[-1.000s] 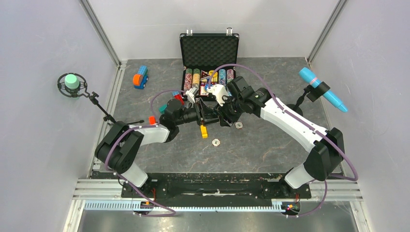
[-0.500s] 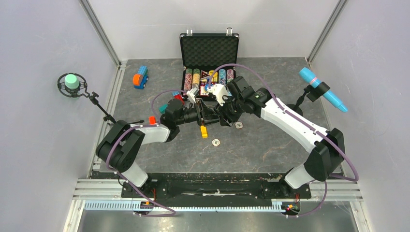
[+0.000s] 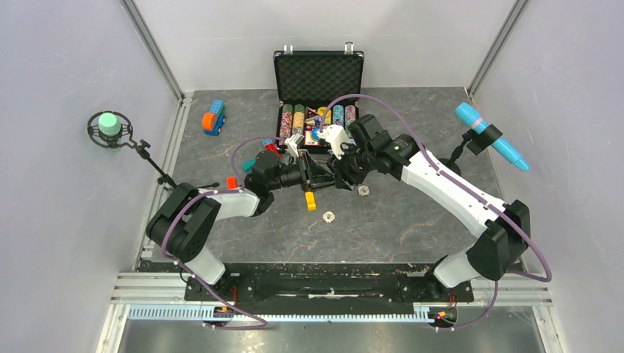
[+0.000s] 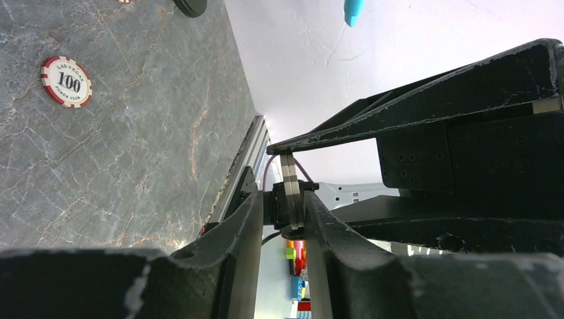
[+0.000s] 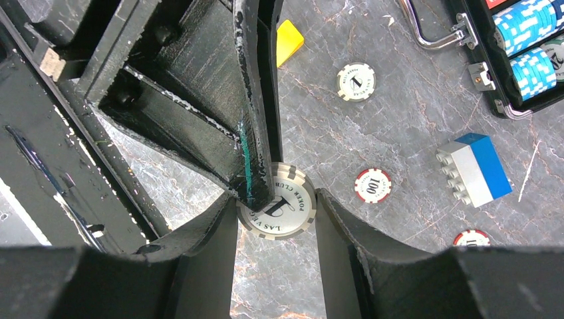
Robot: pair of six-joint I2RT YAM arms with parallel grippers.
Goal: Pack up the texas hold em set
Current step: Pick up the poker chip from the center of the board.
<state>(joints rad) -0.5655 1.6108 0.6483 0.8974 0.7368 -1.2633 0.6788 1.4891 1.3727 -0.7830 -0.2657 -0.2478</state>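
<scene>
The black case (image 3: pixel 318 76) of the texas hold em set stands open at the back, with rows of coloured chips (image 3: pixel 317 116) in it. Mid-table my two grippers meet. My right gripper (image 5: pixel 277 203) is shut on a pale "Las Vegas" poker chip (image 5: pixel 290 212), gripping its rim. In the left wrist view this looks like two stacked chips (image 4: pixel 290 193) seen edge-on. My left gripper (image 4: pixel 282 199) straddles their faces. One finger (image 4: pixel 318 222) touches them and a small gap shows on the other side. Loose chips (image 5: pixel 356 82) (image 5: pixel 372 185) lie on the table.
A yellow block (image 3: pixel 310 200) lies just below the grippers. A blue and grey brick (image 5: pixel 473 169) sits near the case's handle (image 5: pixel 431 30). An orange and blue toy (image 3: pixel 214 118) is at back left. Two more chips (image 3: pixel 363 190) (image 3: pixel 328 216) lie nearby, and stands flank both sides.
My left gripper's jaws have narrowed around the chips. The right arm has shifted slightly and still holds the chips.
</scene>
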